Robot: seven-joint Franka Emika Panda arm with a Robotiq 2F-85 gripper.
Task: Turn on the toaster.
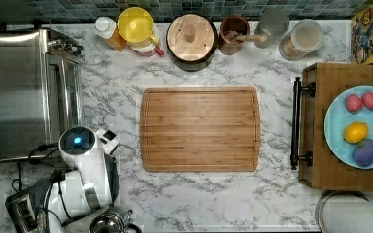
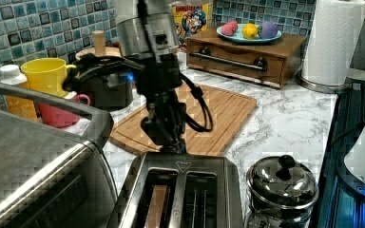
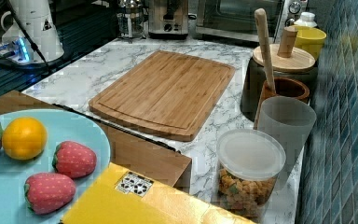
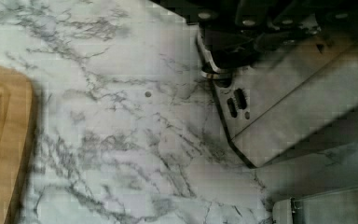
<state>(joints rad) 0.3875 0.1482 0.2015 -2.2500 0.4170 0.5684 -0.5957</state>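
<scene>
The small brushed-steel two-slot toaster [image 2: 183, 194] is sitting nearest, my claw [image 2: 167, 142] hovering at its lever end. The claw is all but closed. I'm planning a straight, steady downward press.

Two strawberries [image 1: 363, 102], one lemon [image 1: 356, 132] (one toaster [image 2: 183, 194]).

steel toaster [image 2: 183, 192], white-grey marbled counter [image 1: 111, 99]

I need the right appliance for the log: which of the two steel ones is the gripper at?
The small two-slot toaster: the gripper hangs at its end, while the big toaster oven stands beside it.
</scene>
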